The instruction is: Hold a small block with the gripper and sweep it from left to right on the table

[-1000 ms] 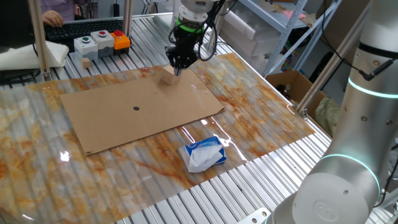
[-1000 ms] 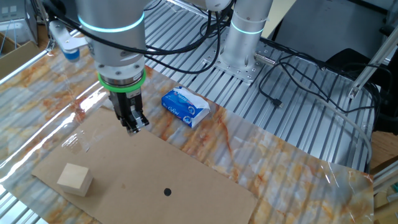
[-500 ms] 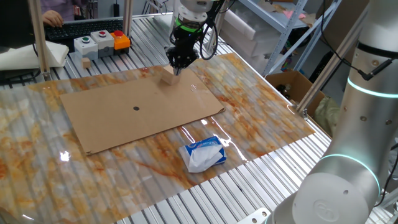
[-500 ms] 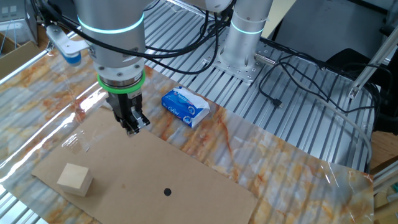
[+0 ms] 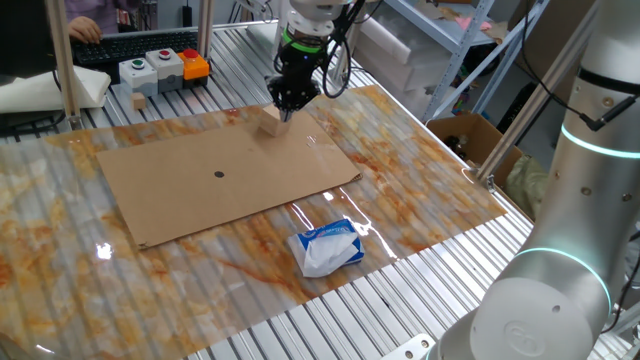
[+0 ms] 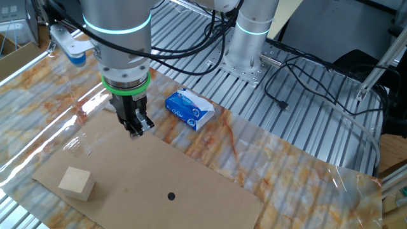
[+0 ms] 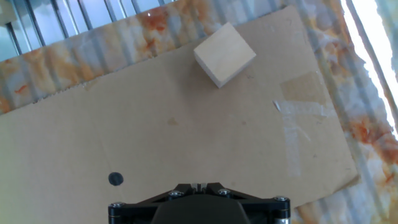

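The small block (image 6: 76, 183) is a pale tan wooden cube lying on the brown cardboard sheet (image 6: 184, 184) that covers part of the marbled table (image 6: 280, 159). It also shows in the hand view (image 7: 224, 54) and, partly behind the fingers, in one fixed view (image 5: 269, 123). The gripper (image 6: 135, 129), black with a green ring, hangs above the cardboard's far edge, well apart from the block. Its fingers are together and hold nothing. In the hand view the gripper (image 7: 198, 185) shows only as closed tips at the bottom edge.
A white-and-blue soft packet (image 5: 328, 248) lies on the table (image 5: 420, 180) beside the cardboard (image 5: 170, 195); it also shows in the other view (image 6: 189, 109). A button box (image 5: 160, 68) stands at the back. The robot arm's base (image 6: 250, 44) stands on the slats.
The arm has shifted only very slightly. The block has not moved.
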Controlling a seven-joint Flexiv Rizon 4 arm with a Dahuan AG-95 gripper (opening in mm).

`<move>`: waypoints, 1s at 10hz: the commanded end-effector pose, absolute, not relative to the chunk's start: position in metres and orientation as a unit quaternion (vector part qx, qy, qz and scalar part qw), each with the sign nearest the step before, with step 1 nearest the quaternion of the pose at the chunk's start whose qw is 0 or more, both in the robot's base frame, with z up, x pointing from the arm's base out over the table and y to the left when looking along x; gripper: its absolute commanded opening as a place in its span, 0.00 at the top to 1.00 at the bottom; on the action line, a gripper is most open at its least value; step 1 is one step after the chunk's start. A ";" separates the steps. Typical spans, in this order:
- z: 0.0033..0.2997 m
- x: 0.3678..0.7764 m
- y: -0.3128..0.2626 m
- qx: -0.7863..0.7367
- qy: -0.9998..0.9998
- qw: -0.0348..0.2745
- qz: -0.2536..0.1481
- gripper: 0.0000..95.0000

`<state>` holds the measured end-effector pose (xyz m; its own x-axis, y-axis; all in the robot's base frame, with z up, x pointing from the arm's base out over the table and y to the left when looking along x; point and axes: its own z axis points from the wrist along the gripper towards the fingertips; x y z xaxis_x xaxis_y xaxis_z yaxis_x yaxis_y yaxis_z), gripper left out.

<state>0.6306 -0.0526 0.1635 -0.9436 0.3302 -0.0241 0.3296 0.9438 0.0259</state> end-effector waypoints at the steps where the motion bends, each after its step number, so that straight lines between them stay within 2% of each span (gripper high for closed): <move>1: 0.164 0.629 -0.053 0.175 0.984 0.013 0.011 1.00; 5: 0.164 0.629 -0.053 0.179 0.984 0.018 -0.010 1.00; 6: 0.164 0.629 -0.053 0.179 0.984 0.020 -0.012 0.80; 8: 0.164 0.629 -0.053 0.185 0.982 0.019 -0.009 0.80; 10: 0.164 0.629 -0.053 0.206 0.978 0.024 -0.006 0.40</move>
<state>0.6282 -0.0524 0.1642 -0.9188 0.3925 -0.0409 0.3929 0.9196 -0.0020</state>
